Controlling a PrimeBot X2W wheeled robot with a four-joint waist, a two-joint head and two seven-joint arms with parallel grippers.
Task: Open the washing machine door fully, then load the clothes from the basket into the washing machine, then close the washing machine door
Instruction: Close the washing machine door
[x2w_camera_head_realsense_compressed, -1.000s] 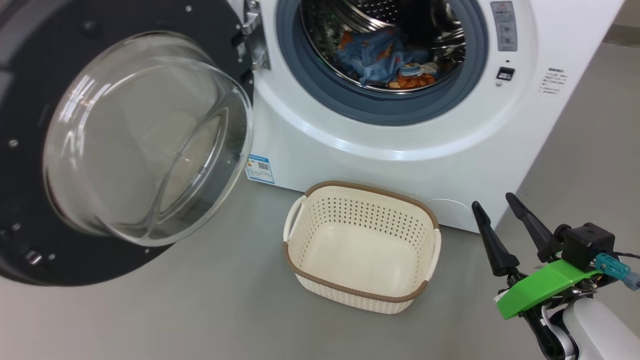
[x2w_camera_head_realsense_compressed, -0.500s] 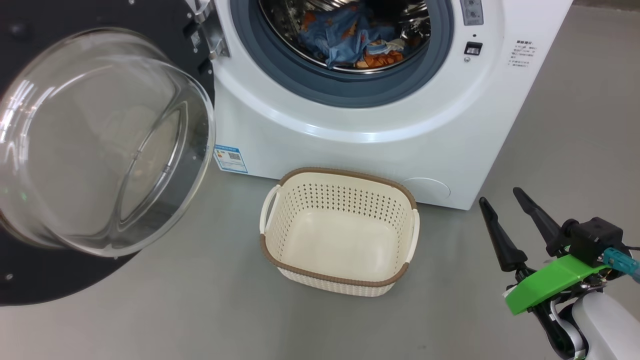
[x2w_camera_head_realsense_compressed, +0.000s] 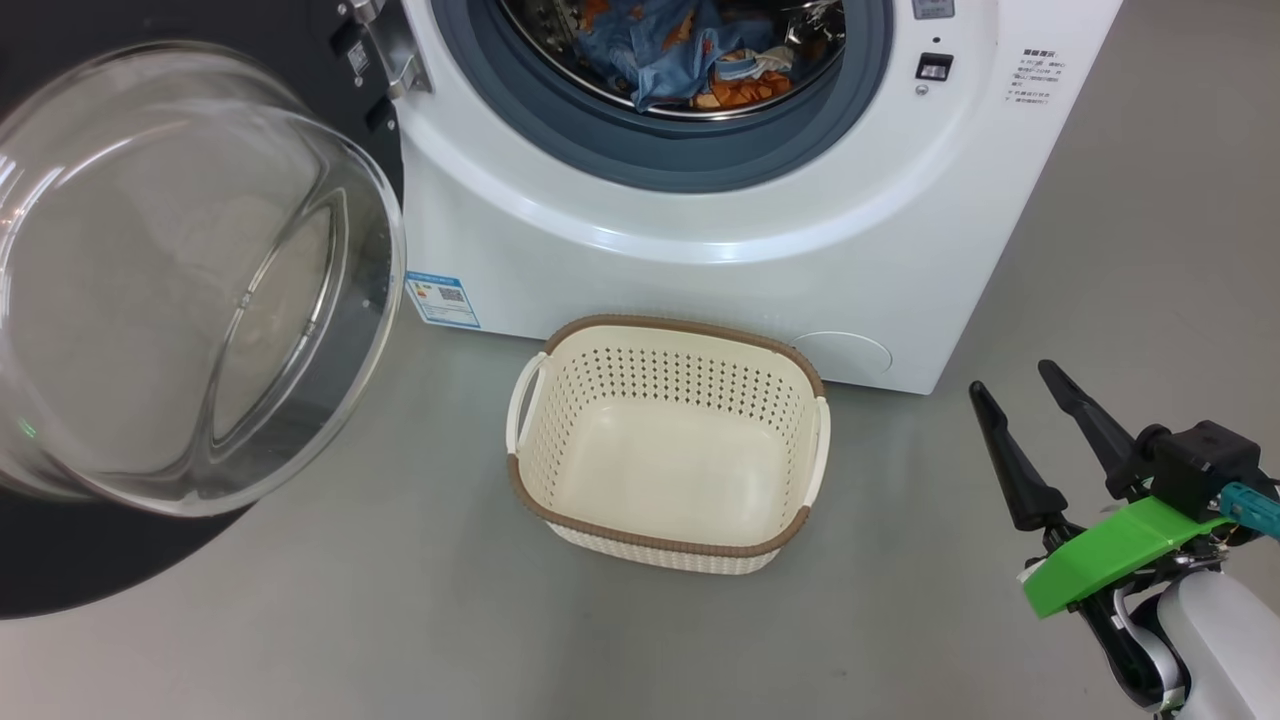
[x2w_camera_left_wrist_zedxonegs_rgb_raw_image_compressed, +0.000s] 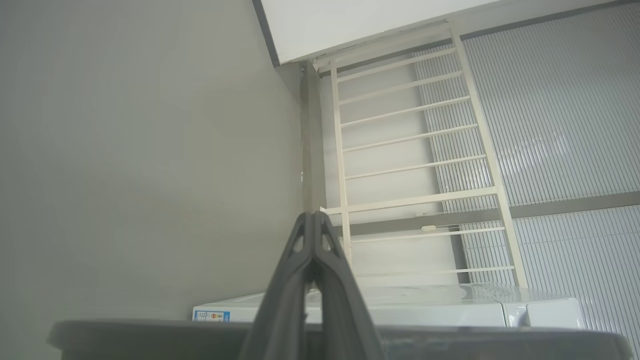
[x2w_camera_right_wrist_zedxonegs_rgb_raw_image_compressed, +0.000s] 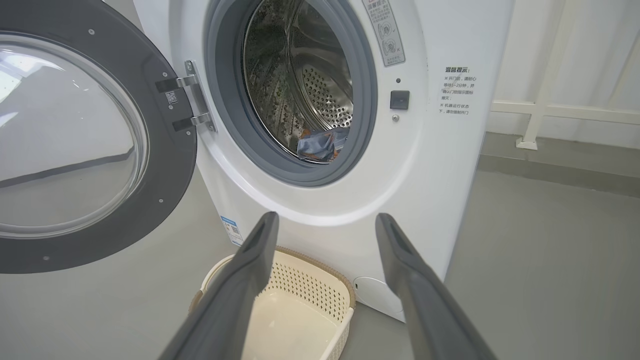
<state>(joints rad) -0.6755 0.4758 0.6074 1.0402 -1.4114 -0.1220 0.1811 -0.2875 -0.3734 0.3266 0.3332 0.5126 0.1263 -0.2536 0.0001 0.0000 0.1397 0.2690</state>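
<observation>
Trouble from here lies mostly in the closing, as I judge it. The basket (x2w_camera_head_realsense_compressed: 664, 545) sits empty on the floor (x2w_camera_head_realsense_compressed: 400, 630), just in front of the washing machine (x2w_camera_head_realsense_compressed: 700, 270), and the clothes (x2w_camera_head_realsense_compressed: 655, 50) lie in the drum (x2w_camera_right_wrist_zedxonegs_rgb_raw_image_compressed: 310, 95). What you have left is the washing machine door (x2w_camera_head_realsense_compressed: 90, 570), which stands wide open on its hinge at the machine's left.

Watch the blue fabric. In the head view it is heaped toward the front of the drum, close to the rubber seal (x2w_camera_head_realsense_compressed: 660, 175), and a fold caught there would stop the latch. Watch the push too: the door's glass bowl (x2w_camera_head_realsense_compressed: 180, 290) is smooth and curved, so a fingertip pressed on it may slide off. The dark rim looks the safer place. Whether the door's sweep clears the basket's rim I cannot tell from these views, so go slowly.

Your left gripper (x2w_camera_left_wrist_zedxonegs_rgb_raw_image_compressed: 314, 220) has its fingers pressed together, holding nothing. In the left wrist view a dark band runs across the bottom beside them, perhaps the door's edge, but whether they touch it is not clear. Your right gripper (x2w_camera_head_realsense_compressed: 1010, 378) hangs low at the right, well apart from the basket, with its fingers spread wide, empty and touching nothing.
</observation>
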